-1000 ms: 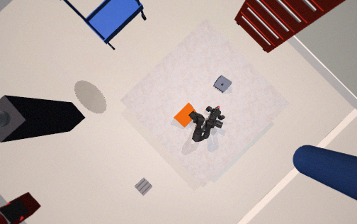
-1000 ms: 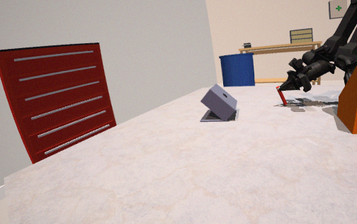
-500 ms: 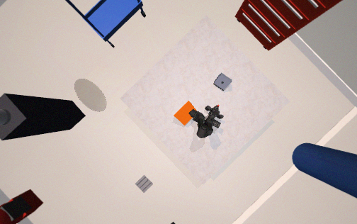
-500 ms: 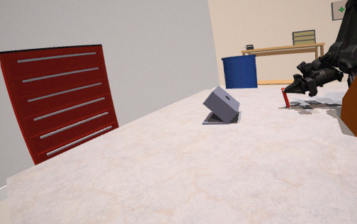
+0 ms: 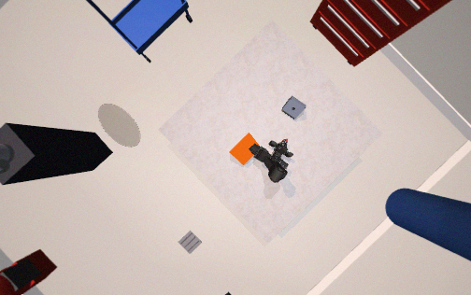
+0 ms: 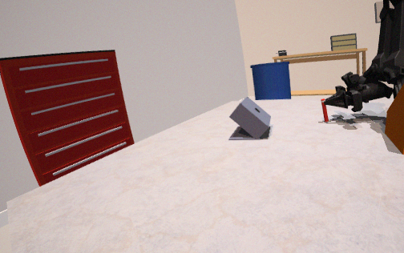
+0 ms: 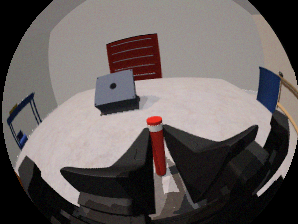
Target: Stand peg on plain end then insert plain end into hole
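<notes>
Red peg (image 5: 286, 140) (image 6: 325, 110) (image 7: 158, 150) between jaws, near-upright, banded end up.

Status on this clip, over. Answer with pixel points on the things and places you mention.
Black end effector (image 5: 285, 140) (image 6: 325, 102) (image 7: 156, 129) shut on red white-banded peg (image 6: 325, 112) (image 7: 158, 150), near upright. Grey sloped panel's hole (image 5: 293, 108) (image 6: 257, 110) (image 7: 113, 86) unfilled. No obstruction seen between.

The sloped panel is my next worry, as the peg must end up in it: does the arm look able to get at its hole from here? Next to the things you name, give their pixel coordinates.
Probably yes: the hole (image 5: 293, 108) (image 6: 257, 110) (image 7: 113, 86) faces up at a slant, and nothing stands between it and the gripper (image 5: 286, 141) (image 6: 325, 102) (image 7: 156, 129).
</notes>
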Robot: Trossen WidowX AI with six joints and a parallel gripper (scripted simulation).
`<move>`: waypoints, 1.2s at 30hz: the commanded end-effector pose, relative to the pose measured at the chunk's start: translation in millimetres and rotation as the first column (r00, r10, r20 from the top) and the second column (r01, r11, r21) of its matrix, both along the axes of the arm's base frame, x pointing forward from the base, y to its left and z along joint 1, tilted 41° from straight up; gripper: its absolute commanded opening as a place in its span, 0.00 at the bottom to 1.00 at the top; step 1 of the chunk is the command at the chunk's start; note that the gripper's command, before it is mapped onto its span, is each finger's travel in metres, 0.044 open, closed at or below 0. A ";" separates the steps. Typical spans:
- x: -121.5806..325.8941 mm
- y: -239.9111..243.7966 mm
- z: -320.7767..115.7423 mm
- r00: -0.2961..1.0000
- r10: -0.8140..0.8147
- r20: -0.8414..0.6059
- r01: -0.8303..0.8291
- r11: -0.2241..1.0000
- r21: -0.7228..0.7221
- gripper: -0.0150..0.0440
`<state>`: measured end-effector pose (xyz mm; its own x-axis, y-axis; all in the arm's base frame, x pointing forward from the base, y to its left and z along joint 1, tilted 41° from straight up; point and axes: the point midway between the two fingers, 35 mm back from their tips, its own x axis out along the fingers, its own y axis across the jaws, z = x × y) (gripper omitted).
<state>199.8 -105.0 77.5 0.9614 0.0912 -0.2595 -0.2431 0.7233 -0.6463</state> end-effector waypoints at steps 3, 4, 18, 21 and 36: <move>-1.7 -0.5 0.0 1.000 0.009 0.010 -0.009 1.000 0.003 0.34; -2.0 -0.4 0.2 1.000 0.006 0.006 -0.006 1.000 0.002 0.34; -2.2 -3.3 -3.9 1.000 -0.002 0.002 0.002 1.000 0.005 0.34; -3.1 -3.0 -3.3 1.000 -0.001 0.003 0.001 1.000 0.005 0.34; -6.9 -4.3 -5.5 1.000 0.010 0.012 -0.010 1.000 0.002 0.34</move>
<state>194.0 -107.6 73.4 0.9639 0.1030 -0.2457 -0.2425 0.7208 -0.6493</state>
